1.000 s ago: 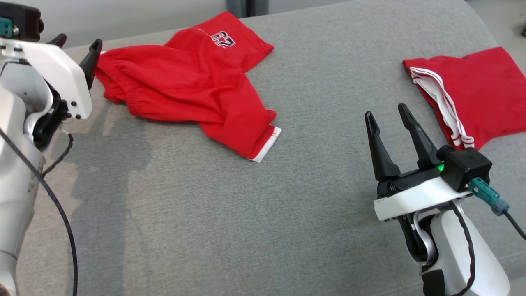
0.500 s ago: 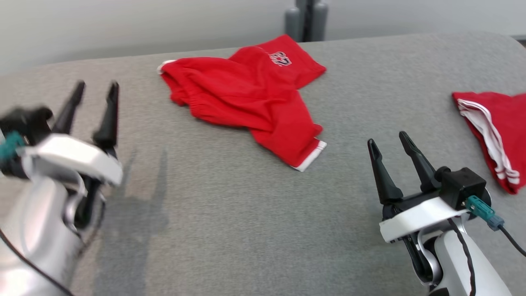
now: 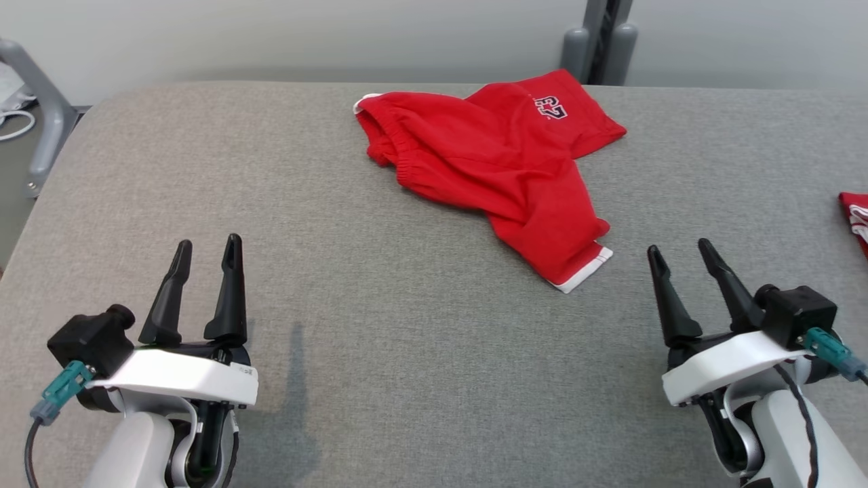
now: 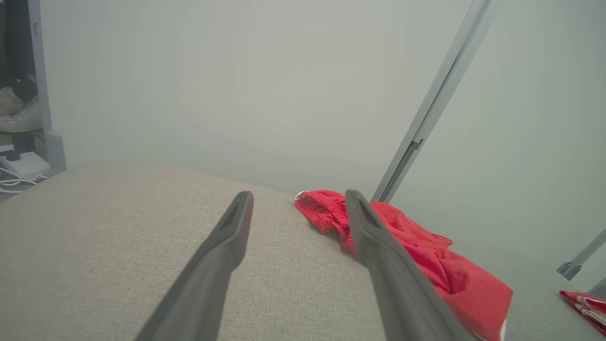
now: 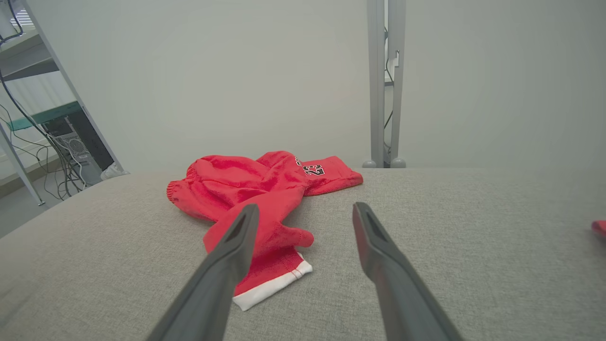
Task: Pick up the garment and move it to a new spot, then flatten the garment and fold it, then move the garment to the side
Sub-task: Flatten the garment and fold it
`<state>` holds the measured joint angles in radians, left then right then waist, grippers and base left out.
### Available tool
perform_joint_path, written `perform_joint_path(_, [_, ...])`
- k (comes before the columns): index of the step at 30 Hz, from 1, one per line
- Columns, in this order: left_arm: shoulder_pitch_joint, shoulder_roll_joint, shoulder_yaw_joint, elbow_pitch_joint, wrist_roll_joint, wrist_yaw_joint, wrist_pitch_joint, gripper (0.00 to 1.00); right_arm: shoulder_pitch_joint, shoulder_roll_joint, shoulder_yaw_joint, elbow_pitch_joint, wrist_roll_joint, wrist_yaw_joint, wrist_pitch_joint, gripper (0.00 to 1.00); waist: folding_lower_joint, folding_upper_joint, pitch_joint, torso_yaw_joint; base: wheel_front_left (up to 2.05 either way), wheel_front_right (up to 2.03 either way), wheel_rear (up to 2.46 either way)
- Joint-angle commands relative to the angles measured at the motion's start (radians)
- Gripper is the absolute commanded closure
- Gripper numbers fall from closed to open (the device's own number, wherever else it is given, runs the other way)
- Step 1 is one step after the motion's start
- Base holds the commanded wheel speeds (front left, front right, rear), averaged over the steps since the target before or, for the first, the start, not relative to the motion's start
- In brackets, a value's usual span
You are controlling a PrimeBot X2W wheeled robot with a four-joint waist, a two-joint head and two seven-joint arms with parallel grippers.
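Observation:
The garment (image 3: 495, 159) is a pair of red shorts with white hems and a small number patch, lying crumpled on the far middle of the grey padded table (image 3: 380, 339). It also lies ahead in the left wrist view (image 4: 426, 258) and the right wrist view (image 5: 251, 189). My left gripper (image 3: 207, 247) hovers open at the lower left, well short of the shorts, with nothing between its fingers. My right gripper (image 3: 681, 247) stands open at the lower right, a little to the right of the white-hemmed leg end (image 3: 583, 268), and holds nothing.
A second red cloth with white stripes (image 3: 856, 217) lies at the table's right edge, also seen in the left wrist view (image 4: 584, 305). Grey metal posts (image 3: 600, 41) stand behind the table. A grey frame and cables (image 3: 27, 115) sit past the left edge.
The head camera has swung, so the scene shifted right and the second cloth slid almost out of frame. My left arm has moved level to the lower left, still open.

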<state>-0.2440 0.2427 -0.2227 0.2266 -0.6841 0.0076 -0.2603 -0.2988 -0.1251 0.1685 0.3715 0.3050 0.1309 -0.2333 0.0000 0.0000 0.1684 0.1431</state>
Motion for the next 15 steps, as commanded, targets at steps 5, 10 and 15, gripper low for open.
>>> perform_joint_path(5, [0.030, -0.044, 0.035, -0.020, 0.047, -0.020, -0.005, 0.00, -0.023, -0.008, -0.053, 0.038, 0.017, 0.000, 0.019, 0.00, 0.0000, 0.0000, 0.018, 0.040, 0.00, 0.00, 0.00])
perform_joint_path(10, [0.026, -0.072, 0.044, -0.011, 0.089, -0.043, -0.005, 0.00, -0.062, -0.005, -0.079, 0.111, 0.027, 0.000, 0.061, 0.00, 0.0000, 0.0000, 0.041, 0.064, 0.00, 0.00, 0.00])
perform_joint_path(15, [0.009, -0.102, 0.054, 0.004, 0.114, -0.060, -0.005, 0.00, -0.115, -0.012, -0.085, 0.197, 0.020, 0.000, 0.096, 0.00, 0.0000, 0.0000, 0.069, 0.088, 0.00, 0.00, 0.00])
